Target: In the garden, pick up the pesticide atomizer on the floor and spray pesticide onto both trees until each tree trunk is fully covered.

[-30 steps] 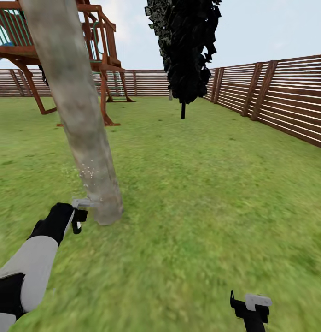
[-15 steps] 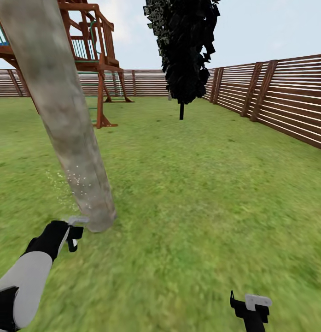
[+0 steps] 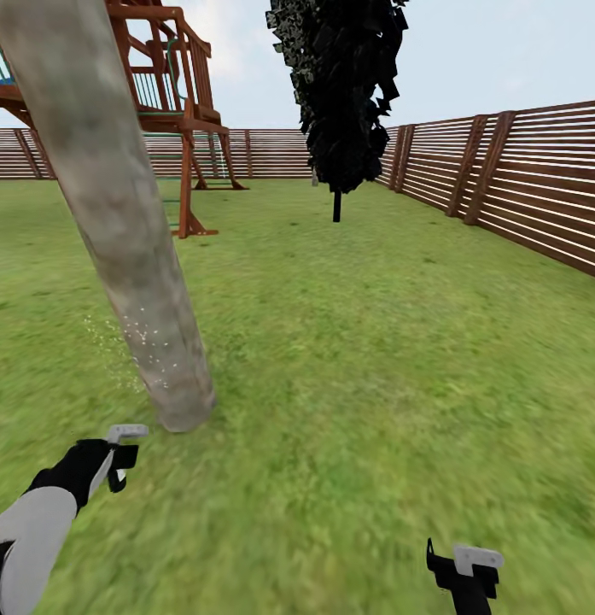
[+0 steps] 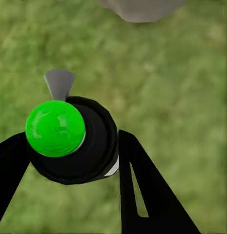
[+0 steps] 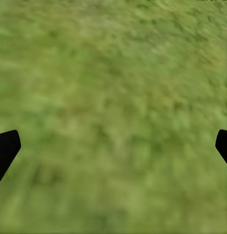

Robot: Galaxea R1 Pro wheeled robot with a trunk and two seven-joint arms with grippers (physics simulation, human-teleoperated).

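Jaws of your left gripper (image 4: 69,146) hold the atomizer (image 4: 76,141) near the tree trunk (image 3: 118,231), speckled with pesticide (image 3: 143,342); right gripper (image 5: 113,146) jaws stand wide.

Even daylight, perhaps blurred grass

1 tree trunk (image 3: 118,213), 1 dark columnar tree (image 3: 344,85), 1 playhouse (image 3: 165,94), 1 atomizer (image 4: 74,141)
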